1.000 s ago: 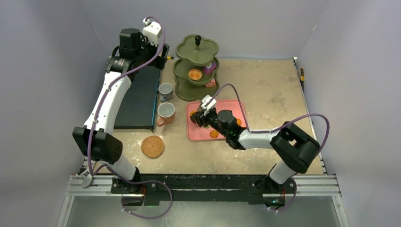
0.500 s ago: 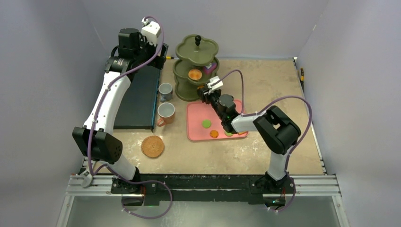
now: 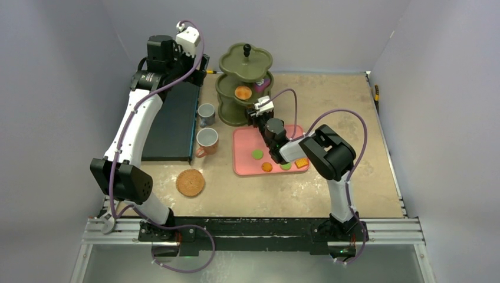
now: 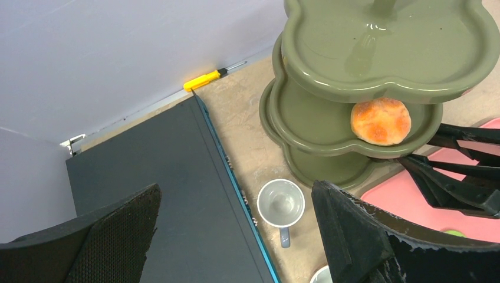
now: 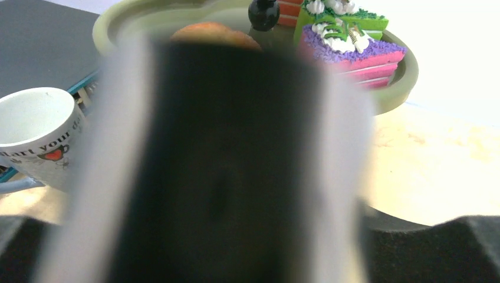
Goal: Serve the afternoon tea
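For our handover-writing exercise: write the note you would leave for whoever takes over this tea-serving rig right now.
Left claw: open, empty, above the flat black board.
Right claw: part open, holding black tongs, reaching toward the olive green three-tier stand; any load is hidden.
Done: orange round bun and frosted cake slices sit on the stand.
Left: green round sweet, orange round sweet and orange square biscuit lie on the flat pink tray; small grey mug and larger orange mug stand on the table, left of stand and tray.
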Controlling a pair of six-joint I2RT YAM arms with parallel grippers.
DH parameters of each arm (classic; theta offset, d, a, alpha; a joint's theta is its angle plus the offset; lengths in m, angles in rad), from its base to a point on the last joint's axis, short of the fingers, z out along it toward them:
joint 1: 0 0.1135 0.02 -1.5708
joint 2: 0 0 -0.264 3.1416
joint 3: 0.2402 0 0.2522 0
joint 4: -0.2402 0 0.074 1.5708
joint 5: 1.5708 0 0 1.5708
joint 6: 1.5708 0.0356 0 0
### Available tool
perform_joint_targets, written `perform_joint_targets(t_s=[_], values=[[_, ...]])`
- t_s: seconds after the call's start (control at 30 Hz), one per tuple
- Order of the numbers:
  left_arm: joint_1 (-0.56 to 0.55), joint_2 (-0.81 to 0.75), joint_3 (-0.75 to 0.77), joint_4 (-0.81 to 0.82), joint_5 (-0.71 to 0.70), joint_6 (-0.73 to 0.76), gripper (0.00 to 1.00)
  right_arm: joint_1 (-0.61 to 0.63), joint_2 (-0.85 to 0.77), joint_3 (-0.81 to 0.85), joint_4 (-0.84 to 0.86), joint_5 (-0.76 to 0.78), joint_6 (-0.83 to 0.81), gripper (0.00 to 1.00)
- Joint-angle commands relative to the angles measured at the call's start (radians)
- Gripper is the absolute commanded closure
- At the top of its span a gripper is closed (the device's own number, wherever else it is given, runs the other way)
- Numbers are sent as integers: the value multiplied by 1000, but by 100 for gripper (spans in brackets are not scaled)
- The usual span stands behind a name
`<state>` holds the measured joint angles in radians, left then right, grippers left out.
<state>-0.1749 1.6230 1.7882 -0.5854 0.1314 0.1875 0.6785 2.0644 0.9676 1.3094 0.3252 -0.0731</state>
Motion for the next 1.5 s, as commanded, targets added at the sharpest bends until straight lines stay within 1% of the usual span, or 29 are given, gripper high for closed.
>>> perform_joint_targets(t_s=[0.0,0.1,0.3,0.4,0.5,0.57,0.73,0.97,1.13,1.23,1.47], values=[[11,-20,36,18,17,16,1,-4,-6,42,79,30,2,40],[12,-26,30,18,18,14,1,-4,-35,10,81,29,16,39],[11,-31,27,12,29,6,1,1,-139,-124,105,19,55,38],[12,-38,28,9,31,4,1,25,-212,-211,104,19,65,37],[11,-45,24,7,31,4,1,65,-287,-289,88,26,65,36],[11,-48,20,8,34,3,1,83,-302,-314,73,28,65,35],[11,-58,19,6,38,0,1,112,-381,-390,40,26,119,36],[10,-57,9,8,61,-5,1,182,-499,-492,-52,18,141,37],[11,-53,10,12,65,-5,1,220,-552,-521,-147,10,159,37],[12,-50,11,13,63,-6,1,241,-561,-521,-192,46,160,37],[12,-42,15,16,70,-13,1,243,-532,-511,-189,94,148,37]])
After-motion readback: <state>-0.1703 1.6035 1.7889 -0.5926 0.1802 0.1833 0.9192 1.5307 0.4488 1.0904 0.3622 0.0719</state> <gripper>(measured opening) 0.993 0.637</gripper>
